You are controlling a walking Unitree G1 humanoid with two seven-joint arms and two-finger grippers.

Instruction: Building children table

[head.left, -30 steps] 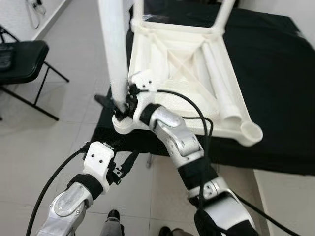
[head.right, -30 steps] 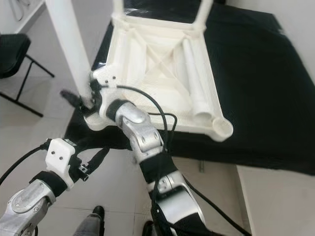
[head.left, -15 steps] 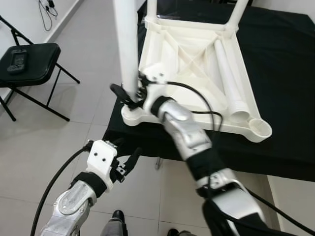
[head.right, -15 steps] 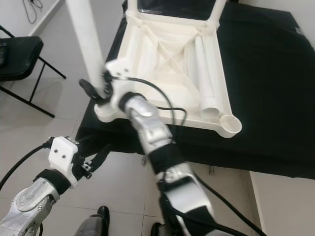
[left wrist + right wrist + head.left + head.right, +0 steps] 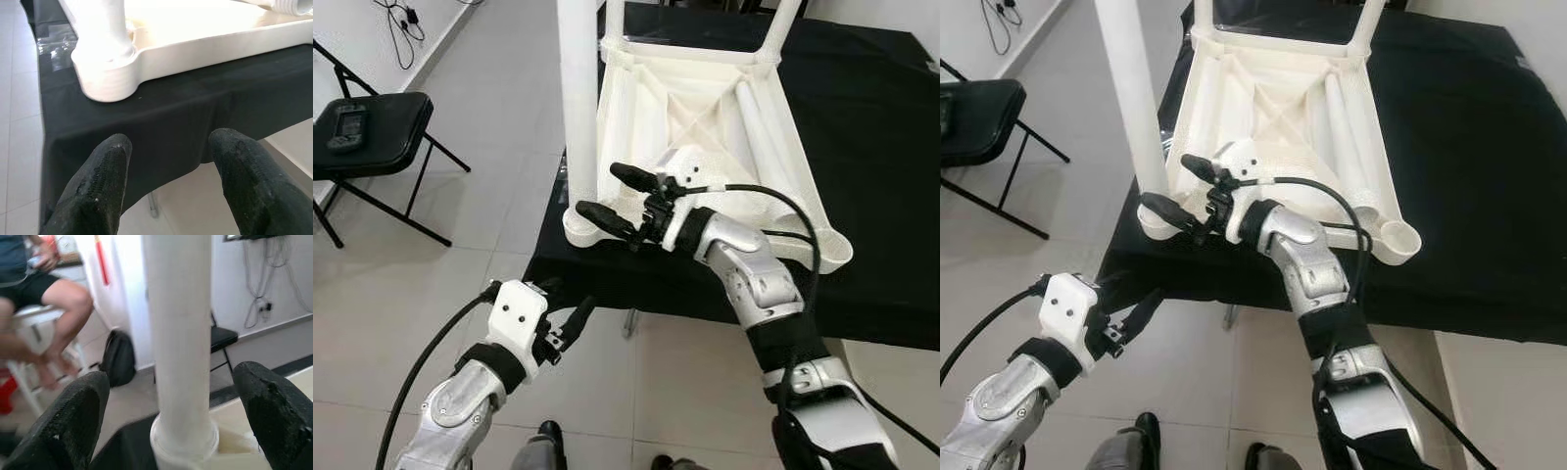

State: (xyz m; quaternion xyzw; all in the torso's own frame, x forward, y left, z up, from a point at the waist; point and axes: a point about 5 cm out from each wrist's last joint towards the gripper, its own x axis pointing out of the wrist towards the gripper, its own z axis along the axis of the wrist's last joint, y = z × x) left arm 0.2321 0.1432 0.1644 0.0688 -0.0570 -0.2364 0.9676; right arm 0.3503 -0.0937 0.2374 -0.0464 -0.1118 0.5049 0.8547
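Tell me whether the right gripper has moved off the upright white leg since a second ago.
Yes. The right gripper was clamped around the upright leg at its corner socket; now it is open and drawn back to the right, clear of the leg.

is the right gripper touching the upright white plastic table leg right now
Apart. In the right wrist view the right gripper is open, its black fingers standing clear on either side of the upright white plastic table leg, with background visible in both gaps.
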